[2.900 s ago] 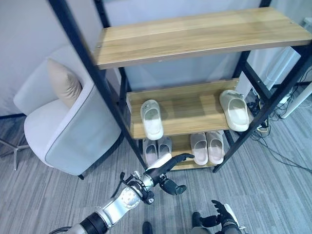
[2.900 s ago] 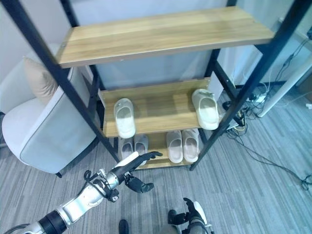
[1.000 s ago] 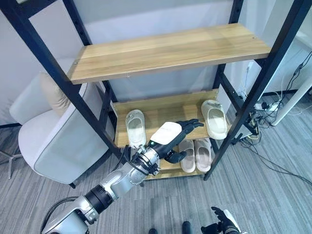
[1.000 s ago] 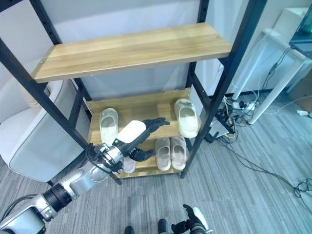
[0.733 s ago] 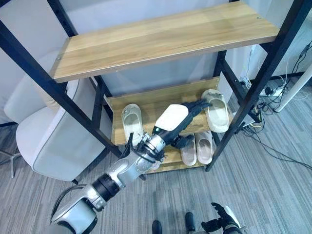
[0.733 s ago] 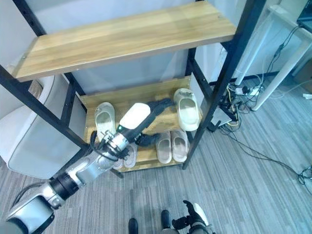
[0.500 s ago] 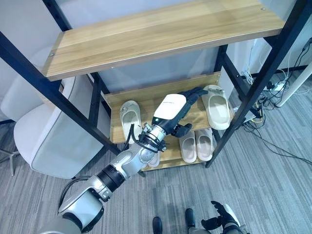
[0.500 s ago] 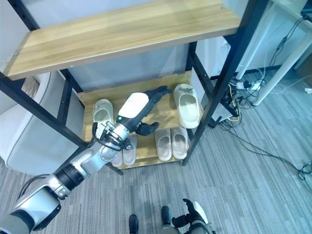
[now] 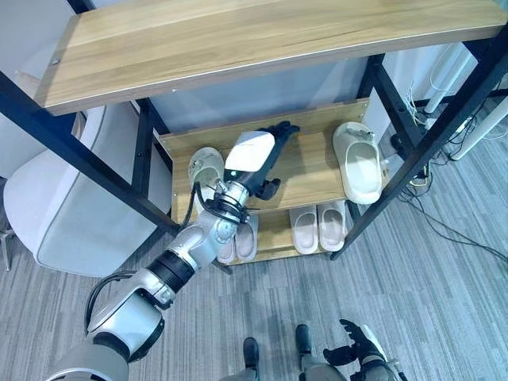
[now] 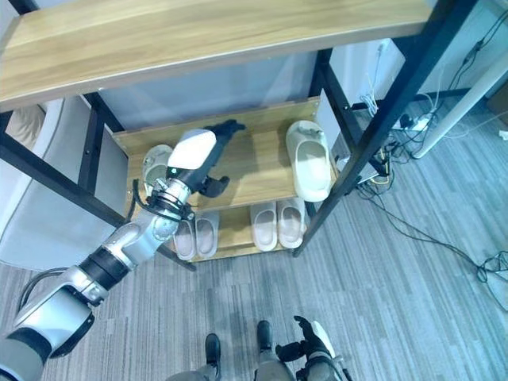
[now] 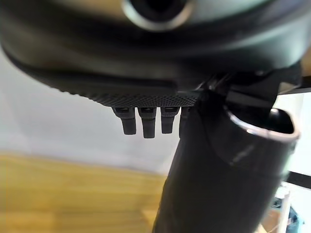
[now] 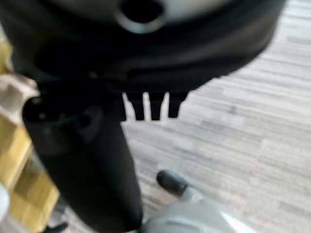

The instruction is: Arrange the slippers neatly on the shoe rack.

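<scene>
Black-framed wooden shoe rack (image 9: 305,163): two cream foam slippers (image 9: 357,163) at opposite middle-shelf ends, four below; left hand (image 9: 252,155) and right hand (image 9: 359,351) open-fingered, empty.

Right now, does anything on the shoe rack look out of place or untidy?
Yes. On the middle wooden shelf, the two cream slippers lie far apart: one at the left end, one at the right end, overhanging the front edge. The left hand reaches between them, open. Both lower-shelf pairs sit together.
</scene>
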### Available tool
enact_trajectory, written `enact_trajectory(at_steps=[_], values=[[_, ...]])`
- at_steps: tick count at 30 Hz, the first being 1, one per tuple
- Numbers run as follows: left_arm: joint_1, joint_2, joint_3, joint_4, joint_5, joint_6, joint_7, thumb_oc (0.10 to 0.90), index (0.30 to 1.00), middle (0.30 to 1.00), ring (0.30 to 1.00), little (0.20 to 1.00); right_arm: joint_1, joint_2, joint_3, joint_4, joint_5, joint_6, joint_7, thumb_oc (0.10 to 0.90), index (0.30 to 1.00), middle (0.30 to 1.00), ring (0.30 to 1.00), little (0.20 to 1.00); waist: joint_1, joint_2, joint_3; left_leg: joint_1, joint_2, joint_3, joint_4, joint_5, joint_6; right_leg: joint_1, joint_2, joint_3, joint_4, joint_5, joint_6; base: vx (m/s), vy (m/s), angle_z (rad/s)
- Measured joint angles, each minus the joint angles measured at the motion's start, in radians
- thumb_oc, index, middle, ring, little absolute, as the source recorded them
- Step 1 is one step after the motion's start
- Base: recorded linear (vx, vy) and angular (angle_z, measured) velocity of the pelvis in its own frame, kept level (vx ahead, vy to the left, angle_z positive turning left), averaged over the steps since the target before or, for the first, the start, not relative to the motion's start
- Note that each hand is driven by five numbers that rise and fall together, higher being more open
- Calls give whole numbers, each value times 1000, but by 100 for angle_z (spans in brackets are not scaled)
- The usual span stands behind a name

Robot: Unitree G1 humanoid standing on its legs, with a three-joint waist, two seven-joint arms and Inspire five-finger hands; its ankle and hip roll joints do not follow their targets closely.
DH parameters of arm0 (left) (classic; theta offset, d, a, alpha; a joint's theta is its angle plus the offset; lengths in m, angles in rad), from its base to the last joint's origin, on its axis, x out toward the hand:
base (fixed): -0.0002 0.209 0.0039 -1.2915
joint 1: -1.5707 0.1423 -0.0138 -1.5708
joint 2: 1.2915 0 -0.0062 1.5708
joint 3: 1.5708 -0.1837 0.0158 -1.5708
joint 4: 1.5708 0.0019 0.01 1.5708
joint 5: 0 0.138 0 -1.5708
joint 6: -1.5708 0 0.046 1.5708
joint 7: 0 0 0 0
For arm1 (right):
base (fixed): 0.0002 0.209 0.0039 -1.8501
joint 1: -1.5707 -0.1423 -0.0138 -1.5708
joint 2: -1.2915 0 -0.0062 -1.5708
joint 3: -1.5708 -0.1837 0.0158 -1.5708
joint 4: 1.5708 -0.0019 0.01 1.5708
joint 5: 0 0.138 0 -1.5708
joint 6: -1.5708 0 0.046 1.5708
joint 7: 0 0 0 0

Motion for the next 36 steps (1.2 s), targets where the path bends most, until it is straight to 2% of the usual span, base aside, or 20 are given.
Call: enact_trajectory(at_steps=[7, 16, 21, 27, 32, 36], values=[[-22, 60, 1, 9, 35, 21, 0, 800, 900, 900, 900, 900, -1, 0, -1, 0, 5, 0, 10, 800, 900, 900, 900, 900, 2, -6, 7, -5, -1, -1, 0, 0, 0, -4, 0, -1, 0, 1, 1, 0, 0, 0], [-39, 91, 19, 75, 40, 45, 1, 800, 900, 900, 900, 900, -4, 6, -32, 14, 79, -1, 31, 800, 900, 900, 900, 900, 2, -6, 12, -22, -2, -1, 0, 0, 0, -22, -1, -3, 1, 4, 2, -7, 8, 0], [-80, 124, 21, 124, 42, 71, 6, 800, 900, 900, 900, 900, -13, 6, -35, 14, 100, -4, 32, 800, 900, 900, 900, 900, 7, -17, 32, -29, -2, 0, 0, 0, 0, -30, -2, -3, 1, 5, 2, -6, 5, -1], [-80, 122, 58, 117, 70, 94, 6, 800, 900, 900, 900, 900, -8, 8, -32, 9, 102, -15, 34, 800, 900, 900, 900, 900, 4, -40, 47, -30, -2, 0, 0, 0, 0, -30, -2, -5, 1, 5, 2, 2, 2, 1], [-80, 134, 63, 118, 69, 106, 6, 800, 900, 900, 900, 900, -8, 7, -32, 9, 100, -15, 34, 800, 900, 900, 900, 900, 4, -46, 51, -30, -4, -1, 0, 0, 0, -29, -4, -5, 1, 6, 2, 0, 0, 0], [-70, 134, 108, 86, 68, 106, 6, 800, 900, 900, 900, 900, -7, 11, -34, 7, 100, -14, 34, 800, 900, 900, 900, 900, 8, -54, 56, -29, -4, -1, 0, 0, 0, -28, -3, -6, 1, 6, 2, 0, 0, 0]])
